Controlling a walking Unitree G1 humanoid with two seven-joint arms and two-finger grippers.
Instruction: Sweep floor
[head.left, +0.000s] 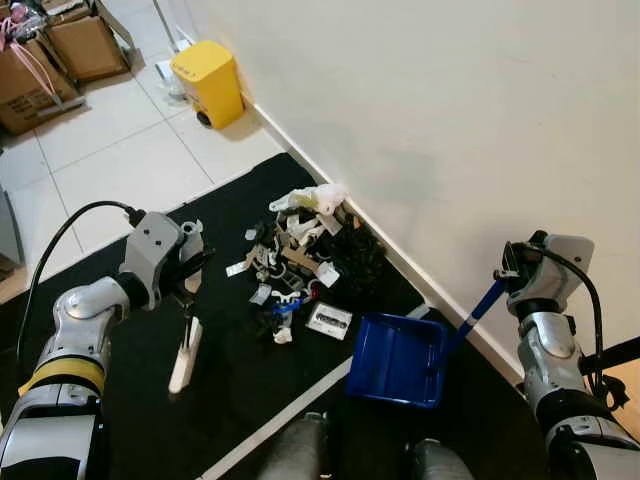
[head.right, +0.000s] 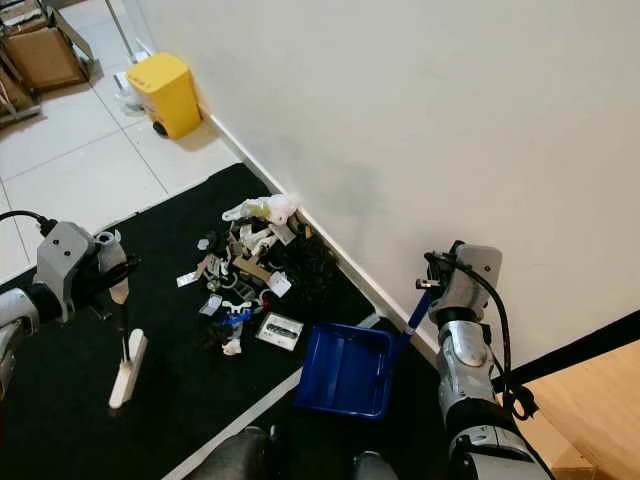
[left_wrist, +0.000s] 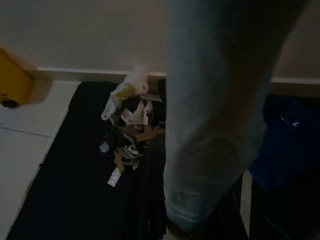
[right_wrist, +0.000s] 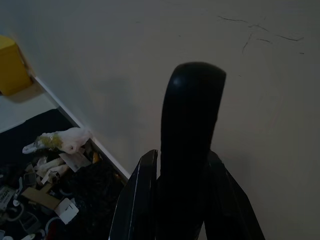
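A pile of scraps, paper bits and black debris (head.left: 300, 262) lies on a black mat (head.left: 240, 390) against the white wall. My left gripper (head.left: 190, 283) is shut on the handle of a white brush (head.left: 185, 355), whose head rests on the mat left of the pile. My right gripper (head.left: 512, 274) is shut on the blue handle of a blue dustpan (head.left: 400, 358). The pan sits on the mat just right of the pile, its mouth towards it. In the right wrist view the handle's dark end (right_wrist: 192, 135) stands between my fingers (right_wrist: 137, 200).
A yellow bin (head.left: 208, 82) stands by the wall on the white tiles beyond the mat. Cardboard boxes (head.left: 60, 55) crowd the far left. The skirting board (head.left: 400, 262) runs behind the pile. My own feet (head.left: 300, 450) are at the near edge.
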